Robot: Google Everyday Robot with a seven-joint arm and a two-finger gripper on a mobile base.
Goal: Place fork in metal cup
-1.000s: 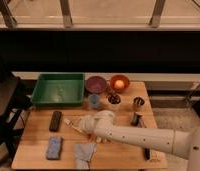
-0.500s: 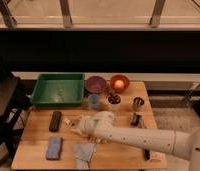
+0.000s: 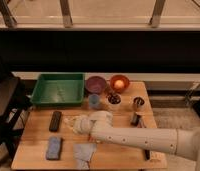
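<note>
Along the far side of the table (image 3: 35,137) the tray (image 3: 58,90) sits at the left, with the left bowl (image 3: 96,83) and the right bowl (image 3: 119,83) to its right. Just nearer stand the small cup (image 3: 94,101), the middle cup (image 3: 113,99) and, farthest right, the metal cup (image 3: 138,103). The gripper (image 3: 70,122) is low over the table's middle, right of the flat bar (image 3: 55,120), while the sponge (image 3: 54,148) lies near left with the cloth (image 3: 84,152) to its right.

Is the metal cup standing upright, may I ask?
Upright: the metal cup shows its dark mouth upward; the gripper hangs low to its left.
</note>
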